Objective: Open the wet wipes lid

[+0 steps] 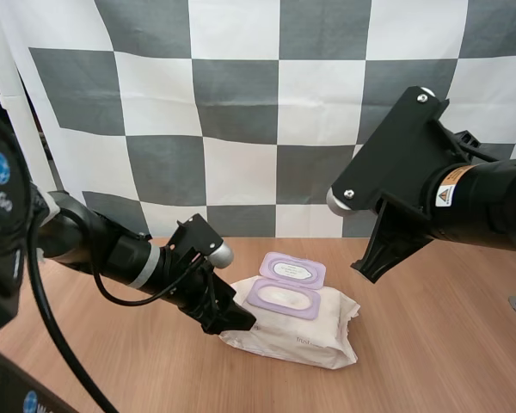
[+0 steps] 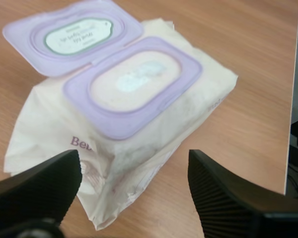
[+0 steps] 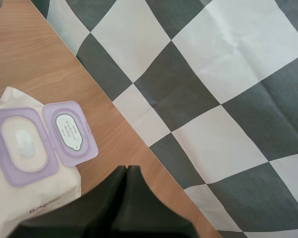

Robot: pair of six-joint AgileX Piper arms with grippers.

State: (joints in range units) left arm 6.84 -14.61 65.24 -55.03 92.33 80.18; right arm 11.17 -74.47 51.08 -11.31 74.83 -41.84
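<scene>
Carrying the one thing you care about, the wooden desk (image 1: pixel 439 344) runs back to its far edge, and the pack of wet wipes (image 1: pixel 303 334) lies on it about midway along that edge and a little in from it.

Your right arm (image 1: pixel 464 198) is raised well above the desk's right side, clear of the pack. In the right wrist view the right gripper (image 3: pixel 126 171) has its fingers pressed together as one dark wedge with nothing between them, and it looks down on the pack from above the desk's right side.

Your left arm (image 1: pixel 112 249) reaches in low from the desk's left side. The left gripper (image 2: pixel 134 163) is down at the pack's left end with its fingers standing apart, ribbed faces turned to each other. The near corner of the pack sits between them. You cannot tell from these views whether either finger touches the wrapper.

The pack is a soft, cream-white, crumpled pouch lying flat with its purple fitting facing up. The lid (image 1: pixel 292 270) is already open: it is folded back on its hinge toward the desk's back edge and lies with its underside up. Beside it, the purple oval frame (image 2: pixel 134 87) of the opening is uncovered, with white showing inside. A small white label (image 2: pixel 79 35) with green edging sits on the lid's inner face; its print is too small to read.
</scene>
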